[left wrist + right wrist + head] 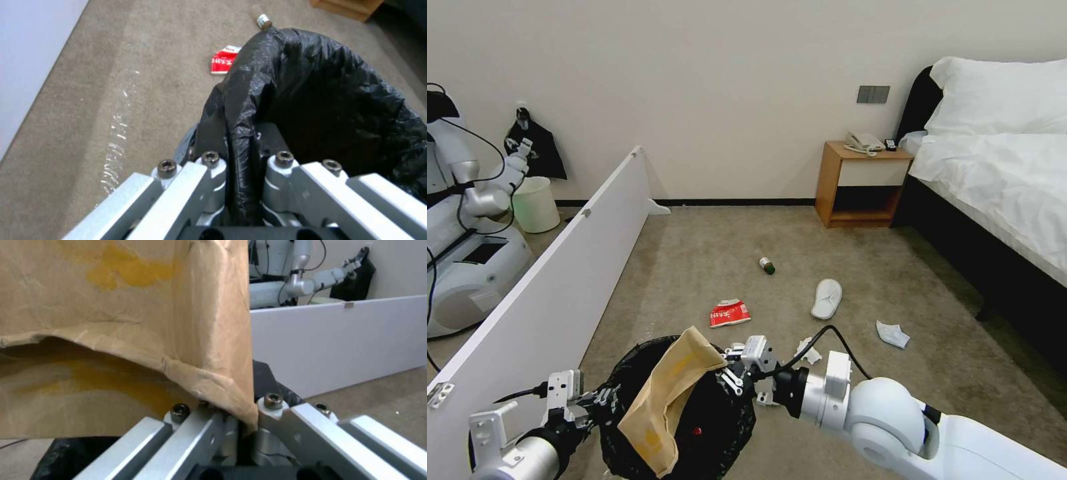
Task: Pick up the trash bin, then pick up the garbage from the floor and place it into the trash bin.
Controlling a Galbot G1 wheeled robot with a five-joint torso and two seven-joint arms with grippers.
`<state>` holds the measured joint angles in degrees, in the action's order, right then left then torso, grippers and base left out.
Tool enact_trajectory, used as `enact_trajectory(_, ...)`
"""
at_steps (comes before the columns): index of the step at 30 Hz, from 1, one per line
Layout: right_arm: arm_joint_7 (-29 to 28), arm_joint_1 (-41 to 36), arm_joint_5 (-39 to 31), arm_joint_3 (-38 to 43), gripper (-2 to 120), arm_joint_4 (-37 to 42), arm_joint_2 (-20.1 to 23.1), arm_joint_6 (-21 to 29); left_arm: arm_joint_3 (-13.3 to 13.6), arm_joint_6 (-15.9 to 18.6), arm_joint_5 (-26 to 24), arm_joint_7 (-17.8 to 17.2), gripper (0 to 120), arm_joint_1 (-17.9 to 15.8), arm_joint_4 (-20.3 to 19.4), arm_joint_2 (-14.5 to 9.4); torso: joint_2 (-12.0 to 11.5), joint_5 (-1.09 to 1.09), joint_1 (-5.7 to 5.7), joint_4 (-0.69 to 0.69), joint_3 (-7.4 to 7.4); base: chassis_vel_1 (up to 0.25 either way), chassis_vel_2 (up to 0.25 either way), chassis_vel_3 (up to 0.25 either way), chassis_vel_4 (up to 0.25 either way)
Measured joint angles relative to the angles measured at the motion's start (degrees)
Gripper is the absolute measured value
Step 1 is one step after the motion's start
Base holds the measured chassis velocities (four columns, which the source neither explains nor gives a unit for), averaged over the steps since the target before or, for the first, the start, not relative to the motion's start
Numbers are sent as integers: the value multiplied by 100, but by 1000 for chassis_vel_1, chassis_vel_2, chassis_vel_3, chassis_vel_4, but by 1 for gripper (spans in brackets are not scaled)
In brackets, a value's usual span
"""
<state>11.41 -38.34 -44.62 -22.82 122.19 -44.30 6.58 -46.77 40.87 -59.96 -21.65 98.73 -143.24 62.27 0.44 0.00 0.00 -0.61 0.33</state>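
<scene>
Nearest, the left claw [594,402] is clamped on the rim of the trash bin [720,427], with the black bag squeezed between its fingers. Over the bin's open mouth hangs the brown paper bag [670,400] — the right claw [730,367] is pinched tight on its top corner. The bag's long side slopes down toward the left claw (its low end reaches past the near rim), so it looks like it needs to go more over the middle. Farther off on the floor lie the red packet [729,313], a tissue [892,334], a white slipper [826,298] and the little bottle [768,265].
</scene>
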Motion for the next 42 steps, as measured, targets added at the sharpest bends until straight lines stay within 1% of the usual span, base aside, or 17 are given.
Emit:
enact_trajectory(6, -24, 29, 41, -92, 0, -111, -106, -15, 2, 0, 0, 2, 6, 9, 0, -8, 0, 0, 0, 0, 0, 0, 0, 0, 0)
enact_trajectory(18, -25, -123, 266, -66, 0, -229, -17, -17, 7, 0, 0, 5, 6, 69, 0, 7, 0, 0, 0, -1, 0, 0, 0, 0, 0)
enact_trajectory(22, -13, -176, 440, -13, 0, -392, 20, -38, 0, 0, 1, 4, 6, 86, 0, 7, 0, 1, 0, -1, 0, 0, 0, 0, 0)
enact_trajectory(35, -36, -199, 552, -7, 0, -458, 3, -51, 4, 2, 3, 4, 6, 83, 0, -1, 0, 0, 0, 0, 0, 0, 0, 0, 0)
enact_trajectory(37, -45, -199, 571, -11, 2, -470, 3, -54, 4, 3, 3, 4, 6, 83, 0, -2, 0, 0, 0, 0, 0, 0, 0, 0, 0)
enact_trajectory(39, -46, -193, 583, -17, 12, -471, 8, -57, 7, 4, 3, 4, 6, 84, 0, -1, 0, 0, 0, 0, 0, 0, 0, 0, 0)
enact_trajectory(40, -43, -188, 586, -24, 16, -464, 11, -57, 8, 4, 3, 4, 6, 82, 0, -1, 0, 0, 0, 0, 0, 0, 0, 0, 0)
enact_trajectory(41, -43, -188, 586, -24, 16, -464, 11, -57, 8, 4, 3, 4, 6, 82, 0, -1, 0, 0, 0, 0, 0, 0, 0, 0, 0)
enact_trajectory(42, -38, -183, 595, -35, 20, -446, 17, -53, 8, 5, 3, 3, 6, 77, 0, -2, 0, 0, 0, 0, 0, 0, 0, 0, 0)
